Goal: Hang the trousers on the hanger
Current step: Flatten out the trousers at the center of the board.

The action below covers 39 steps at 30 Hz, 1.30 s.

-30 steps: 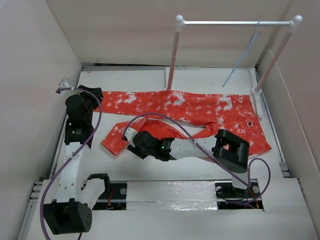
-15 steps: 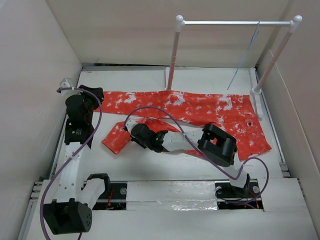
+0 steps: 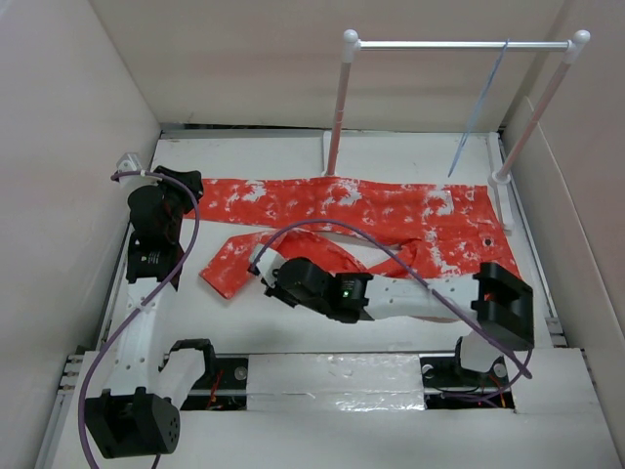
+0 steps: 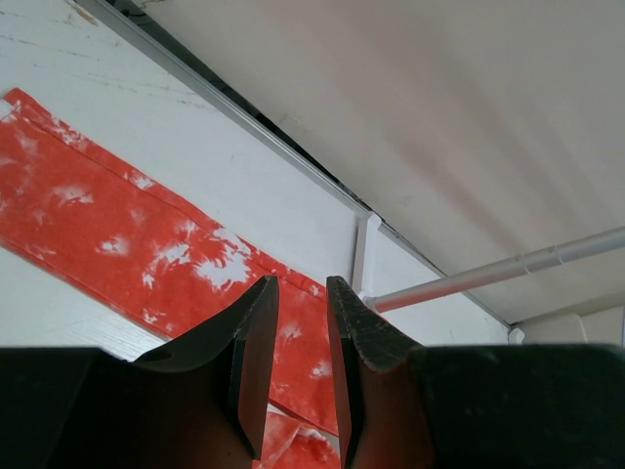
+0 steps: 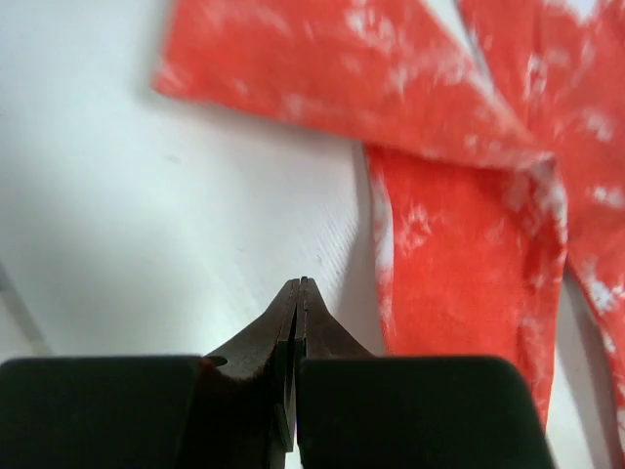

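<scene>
The orange-red trousers (image 3: 391, 210) lie flat on the white table, waist and dark button at the right. One leg stretches left along the back; the other (image 3: 244, 262) folds toward the near left. My right gripper (image 3: 260, 266) is shut and holds nothing. It is raised over bare table just beside that folded leg (image 5: 459, 244); in the right wrist view its gripper (image 5: 299, 285) points at white surface. My left gripper (image 3: 187, 184) hovers at the far leg's left end, its jaws (image 4: 303, 293) slightly open and empty above the fabric (image 4: 117, 230). The pale blue hanger (image 3: 479, 107) hangs from the rail.
A white two-post rail stand (image 3: 459, 44) rises at the back right, its left post (image 3: 337, 107) just behind the trousers. Off-white walls (image 3: 59, 147) enclose the table on three sides. A purple cable (image 3: 332, 230) arcs over the right arm.
My right gripper has closed from partly open, empty, and risen while its elbow swung right. The left arm has stayed put.
</scene>
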Motion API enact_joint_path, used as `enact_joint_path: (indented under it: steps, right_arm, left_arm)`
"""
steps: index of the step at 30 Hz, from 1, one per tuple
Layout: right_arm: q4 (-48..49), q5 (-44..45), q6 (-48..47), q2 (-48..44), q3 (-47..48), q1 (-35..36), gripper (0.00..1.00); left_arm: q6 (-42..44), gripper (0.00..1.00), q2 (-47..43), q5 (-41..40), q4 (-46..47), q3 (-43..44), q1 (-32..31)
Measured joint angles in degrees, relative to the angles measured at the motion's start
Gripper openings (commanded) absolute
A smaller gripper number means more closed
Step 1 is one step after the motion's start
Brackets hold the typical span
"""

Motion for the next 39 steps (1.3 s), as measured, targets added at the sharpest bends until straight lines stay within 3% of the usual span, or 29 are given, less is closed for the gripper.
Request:
enact_joint_path:
  steps: [2, 3, 4, 5, 11, 12, 13, 16, 22, 30, 33, 34, 37, 39]
  right_arm:
    - [0.96, -0.76, 0.07, -3.91, -0.37, 0.46, 0.00]
    - [1.55, -0.72, 0.09, -4.90, -0.37, 0.33, 0.08]
    - [2.32, -0.70, 0.17, -5.14, -0.37, 0.04, 0.31]
    - [2.73, -0.55, 0.33, -4.81, -0.24, -0.37, 0.38]
    - [2.86, -3.58, -1.77, 6.51, 1.88, -3.67, 0.50]
    - [3.30, -4.63, -2.32, 8.13, 1.88, -3.98, 0.55]
    - [3.89, -5.40, -2.91, 9.51, 1.88, -4.02, 0.68]
    - [4.55, -6.34, -4.85, 12.28, 2.93, -2.75, 0.86]
    - [5.16, -7.23, -8.70, 18.78, 13.77, 0.31, 0.87]
    - [4.85, -6.19, -10.73, 28.24, 23.74, 0.87, 0.83]
    - [4.42, -5.42, -11.21, 31.43, 25.55, 0.81, 0.63]
    - [4.20, -5.11, -11.54, 31.58, 25.97, 0.83, 0.34]
    - [4.72, -3.43, -11.65, 31.58, 26.05, 0.87, 0.01]
    - [4.59, -1.62, -11.56, 31.69, 27.21, 0.83, 0.00]
  left_arm:
    - [-0.13, 0.23, 0.00, 0.15, 0.22, -0.26, 0.00]
    - [-0.13, 0.23, 0.00, 0.15, 0.22, -0.28, 0.00]
    - [-0.15, 0.24, 0.00, 0.20, 0.22, -0.31, 0.00]
    - [-0.15, 0.23, 0.00, 0.17, 0.24, -0.31, 0.00]
    - [-0.15, 0.23, 0.00, 0.24, 0.26, -0.31, 0.00]
    - [-0.13, 0.23, -0.09, 0.22, 0.24, -0.31, 0.00]
    - [-0.13, 0.23, -0.28, 0.17, 0.22, -0.31, 0.00]
    - [-0.11, 0.23, -1.79, 0.15, 0.22, -0.31, 0.00]
    - [0.13, 0.23, -5.90, -1.51, 0.31, -0.31, 0.00]
    - [0.20, 0.23, -6.69, -1.66, 0.68, -0.31, 0.00]
    - [0.33, 0.23, -6.71, -1.70, 0.68, -0.31, 0.00]
    - [0.33, 0.23, -6.71, -1.70, 0.68, -0.31, 0.00]
    - [0.33, 0.23, -6.69, -1.66, 0.70, -0.31, 0.00]
    - [0.35, 0.22, -6.69, -1.66, 0.70, -0.31, 0.00]
